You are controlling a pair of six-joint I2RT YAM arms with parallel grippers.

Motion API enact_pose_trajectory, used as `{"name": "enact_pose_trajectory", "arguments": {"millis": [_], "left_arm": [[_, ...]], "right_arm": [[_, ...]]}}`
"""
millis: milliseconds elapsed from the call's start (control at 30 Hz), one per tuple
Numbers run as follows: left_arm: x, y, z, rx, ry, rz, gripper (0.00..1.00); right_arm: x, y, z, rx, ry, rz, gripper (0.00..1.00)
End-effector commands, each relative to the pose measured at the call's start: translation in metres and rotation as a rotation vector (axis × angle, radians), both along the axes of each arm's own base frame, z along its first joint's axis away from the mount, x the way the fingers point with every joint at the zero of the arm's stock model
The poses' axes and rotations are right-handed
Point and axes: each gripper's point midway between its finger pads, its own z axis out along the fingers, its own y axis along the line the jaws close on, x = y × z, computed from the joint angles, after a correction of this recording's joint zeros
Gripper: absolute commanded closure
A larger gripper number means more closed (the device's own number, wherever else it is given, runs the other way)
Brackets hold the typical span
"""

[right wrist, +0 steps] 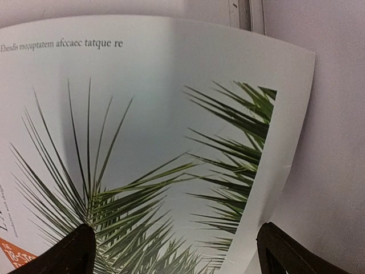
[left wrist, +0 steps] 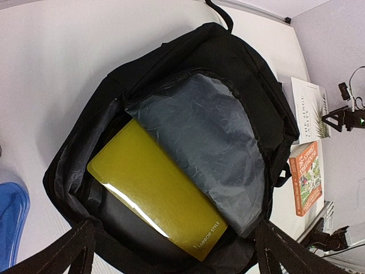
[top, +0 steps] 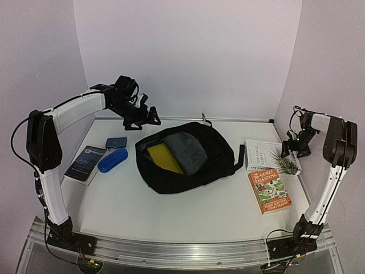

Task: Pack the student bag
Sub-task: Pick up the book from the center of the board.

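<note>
The student bag lies open in the middle of the table, black and rounded. Inside it a glossy yellow book rests against the grey lining flap. My left gripper hangs open above the bag's back left, looking down into the bag, with nothing between its fingers. My right gripper is open low over a white book with palm leaves at the right wall. Its fingers straddle the book's right edge. An orange illustrated book lies just in front of the white book.
A blue pencil case, a small grey-blue pouch and a dark booklet lie left of the bag. The right wall stands right beside the white book. The bag's strap trails toward the books.
</note>
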Motion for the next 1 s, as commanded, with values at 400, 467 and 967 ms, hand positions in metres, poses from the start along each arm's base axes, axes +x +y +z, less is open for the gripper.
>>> {"name": "enact_pose_trajectory", "arguments": {"millis": [400,467,967], "left_arm": [[-0.001,0.006,0.015,0.016,-0.051,0.003,0.01],[-0.002,0.007,0.015,0.017,-0.051,0.003,0.01],[-0.003,-0.012,0.025,-0.056,-0.064,-0.051,0.02]], "right_arm": [[-0.011,-0.025,-0.037,-0.012,0.077,-0.106,0.02],[-0.013,-0.018,-0.041,0.03,0.092,-0.098,0.02],[-0.013,0.055,-0.038,0.212,0.12,0.084,0.17]]}}
